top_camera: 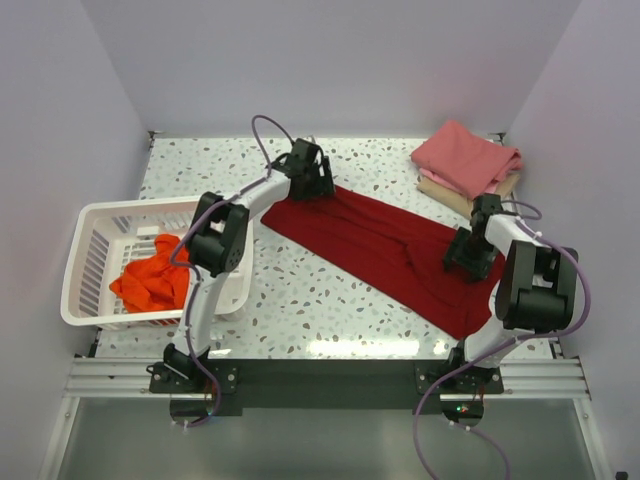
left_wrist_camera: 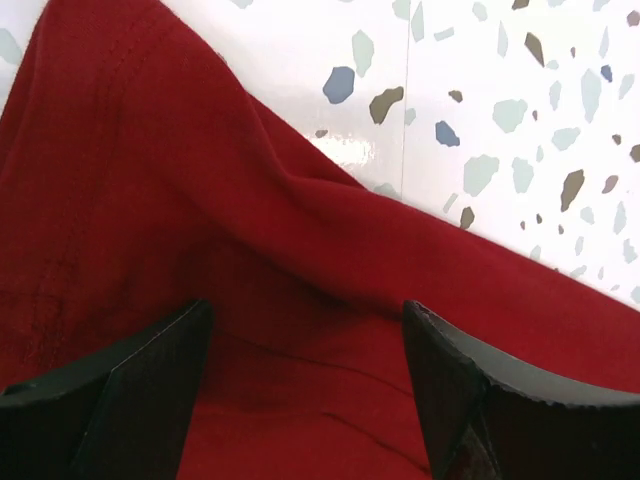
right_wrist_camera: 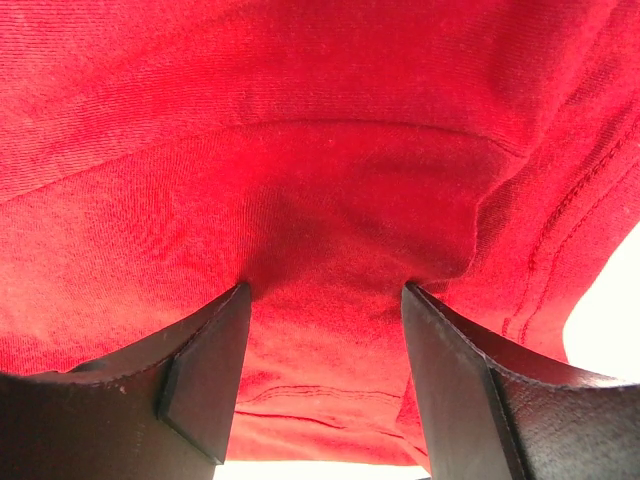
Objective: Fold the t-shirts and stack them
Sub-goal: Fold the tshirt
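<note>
Diagonally across the speckled table (top_camera: 300,300) lies the dark crimson t-shirt (top_camera: 370,240), a long band running from far left to near right. Each arm stands over its own end: the left gripper (left_wrist_camera: 307,305) at the far-left end, the right gripper (right_wrist_camera: 325,290) at the near-right end. Both pairs of fingers are spread wide with cloth between them, not pinched. On the right, the cloth lies loose between the fingers. A folded pink t-shirt (top_camera: 465,155) sits far right, and an orange-red t-shirt (top_camera: 150,280) fills the white basket (top_camera: 90,225).

Speckled table (top_camera: 300,300), crimson t-shirt (top_camera: 380,245) spread diagonally, white basket (top_camera: 100,209), folded t-shirts (top_camera: 465,165) stacked
</note>
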Available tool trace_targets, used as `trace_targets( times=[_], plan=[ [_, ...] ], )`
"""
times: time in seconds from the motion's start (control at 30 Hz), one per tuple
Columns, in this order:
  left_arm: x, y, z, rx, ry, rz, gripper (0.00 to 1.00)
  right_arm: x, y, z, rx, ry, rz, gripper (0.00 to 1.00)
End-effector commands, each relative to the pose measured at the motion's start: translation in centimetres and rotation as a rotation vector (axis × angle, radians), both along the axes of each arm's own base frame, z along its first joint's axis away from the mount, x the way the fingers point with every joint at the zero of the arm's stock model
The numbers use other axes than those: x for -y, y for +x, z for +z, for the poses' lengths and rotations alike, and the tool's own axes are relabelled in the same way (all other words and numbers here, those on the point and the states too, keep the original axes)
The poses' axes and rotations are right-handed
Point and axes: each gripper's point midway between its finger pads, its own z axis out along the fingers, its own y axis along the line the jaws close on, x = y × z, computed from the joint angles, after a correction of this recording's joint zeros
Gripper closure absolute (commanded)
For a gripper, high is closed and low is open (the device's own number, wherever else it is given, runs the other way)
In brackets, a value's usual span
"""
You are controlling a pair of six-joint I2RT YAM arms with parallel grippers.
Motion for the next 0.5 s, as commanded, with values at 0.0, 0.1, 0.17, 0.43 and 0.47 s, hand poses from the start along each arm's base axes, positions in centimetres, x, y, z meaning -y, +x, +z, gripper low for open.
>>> trace_targets(
  times=[0.0,0.1,0.17,0.43,0.47],
  plan=[
    [-0.7,0.5,-1.2,-0.038,0.009,0.043,0.19,-1.0,-1.2,-1.5,-0.058,0.026,0.029,0.35],
    [-1.5,0.9,-2.0,-0.051,0.010,0.069,0.19,-1.8,-1.8,-2.2,-0.091,0.037,0.055,0.35],
    [-1.8,1.5,-2.0,-0.050,0.001,0.080,0.19,-2.3,-2.1,-2.5,-0.110,0.035,0.077,0.36],
    [-2.8,0.6,-3.3,-0.081,0.047,0.077,0.19,-1.5,-2.1,-3.0,-0.178,-0.025,0.070,0.36],
    [-3.2,0.0,-3.9,-0.095,0.059,0.078,0.19,-1.4,-1.7,-2.9,-0.176,-0.030,0.071,0.36]
  ],
)
